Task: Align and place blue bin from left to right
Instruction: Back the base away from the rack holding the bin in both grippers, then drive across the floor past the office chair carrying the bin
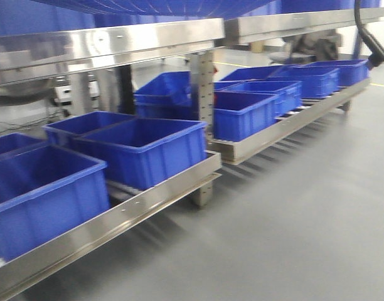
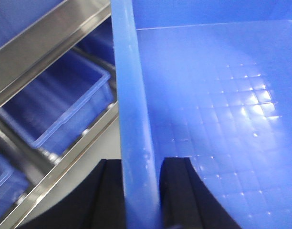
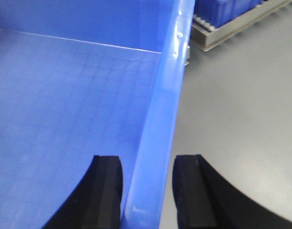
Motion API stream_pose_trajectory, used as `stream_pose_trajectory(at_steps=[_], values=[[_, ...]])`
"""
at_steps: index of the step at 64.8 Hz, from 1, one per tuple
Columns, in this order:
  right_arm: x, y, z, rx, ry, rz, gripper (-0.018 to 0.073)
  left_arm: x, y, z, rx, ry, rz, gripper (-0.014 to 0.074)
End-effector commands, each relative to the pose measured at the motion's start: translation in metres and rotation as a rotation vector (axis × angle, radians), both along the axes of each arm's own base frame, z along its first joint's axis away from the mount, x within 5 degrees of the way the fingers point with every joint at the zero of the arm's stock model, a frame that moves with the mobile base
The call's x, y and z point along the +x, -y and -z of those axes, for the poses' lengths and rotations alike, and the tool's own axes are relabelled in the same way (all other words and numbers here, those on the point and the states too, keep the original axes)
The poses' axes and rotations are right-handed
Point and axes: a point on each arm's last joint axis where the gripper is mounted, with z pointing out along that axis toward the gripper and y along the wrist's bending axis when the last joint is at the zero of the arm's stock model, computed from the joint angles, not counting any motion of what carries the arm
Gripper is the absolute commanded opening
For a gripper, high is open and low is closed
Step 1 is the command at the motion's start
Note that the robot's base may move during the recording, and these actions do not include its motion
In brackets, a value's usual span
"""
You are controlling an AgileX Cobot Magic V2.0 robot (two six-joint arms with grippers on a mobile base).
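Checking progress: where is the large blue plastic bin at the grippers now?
The blue bin sits between the arms: left gripper straddles its left rim, right gripper its right, beside the steel rack.

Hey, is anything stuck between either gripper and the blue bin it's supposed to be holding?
Nothing visible. The left gripper and the right gripper each straddle a side wall of the blue bin, with only the bin's rim between the jaws.
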Motion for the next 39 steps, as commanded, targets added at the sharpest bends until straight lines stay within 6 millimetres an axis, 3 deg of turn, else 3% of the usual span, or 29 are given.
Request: stream_pose_trajectory(at_steps=[1, 39], values=[[0.0008, -0.0019, -0.0139, 0.048, 0.115, 0.006, -0.0079, -0.0109, 0.0073, -0.0214, -0.077, 0.128, 0.073, -0.001], [0.0008, -0.0019, -0.0139, 0.048, 0.115, 0.006, -0.0079, -0.0109, 0.0073, -0.0214, -0.077, 0.128, 0.073, -0.001]])
